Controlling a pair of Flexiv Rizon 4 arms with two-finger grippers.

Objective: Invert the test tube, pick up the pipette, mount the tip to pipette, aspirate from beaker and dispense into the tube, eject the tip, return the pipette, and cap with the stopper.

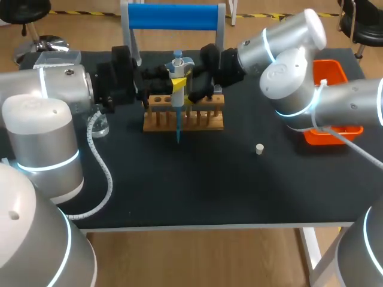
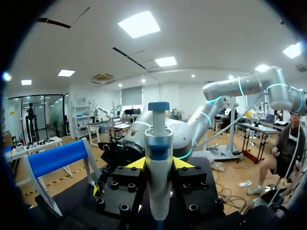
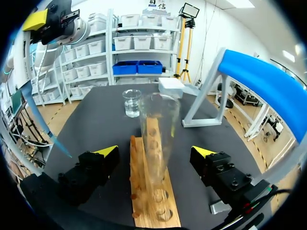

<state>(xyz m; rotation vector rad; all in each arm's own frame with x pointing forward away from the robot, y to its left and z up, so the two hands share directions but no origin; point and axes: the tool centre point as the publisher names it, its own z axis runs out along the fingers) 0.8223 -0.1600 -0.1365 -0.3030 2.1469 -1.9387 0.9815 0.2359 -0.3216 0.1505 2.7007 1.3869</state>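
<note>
My left gripper (image 1: 173, 81) (image 2: 158, 165) is shut on the white and blue pipette (image 1: 178, 67) (image 2: 159, 158) and holds it upright over the wooden rack (image 1: 182, 115). A thin blue tip (image 1: 178, 130) (image 3: 52, 138) hangs from the pipette in front of the rack. A clear test tube (image 3: 159, 136) stands mouth up in the rack (image 3: 152, 196). My right gripper (image 1: 200, 84) (image 3: 153, 153) is open around the tube, its fingers well clear on both sides. The glass beaker (image 1: 99, 125) (image 3: 132, 102) stands left of the rack. The small white stopper (image 1: 259, 149) lies on the mat to the right.
The blue-topped stand (image 1: 173, 17) (image 3: 259, 79) rises just behind the rack. An orange tray (image 1: 332, 75) sits at the right, partly under my right arm. A coiled cable (image 1: 103, 173) trails from my left arm over the mat's left side.
</note>
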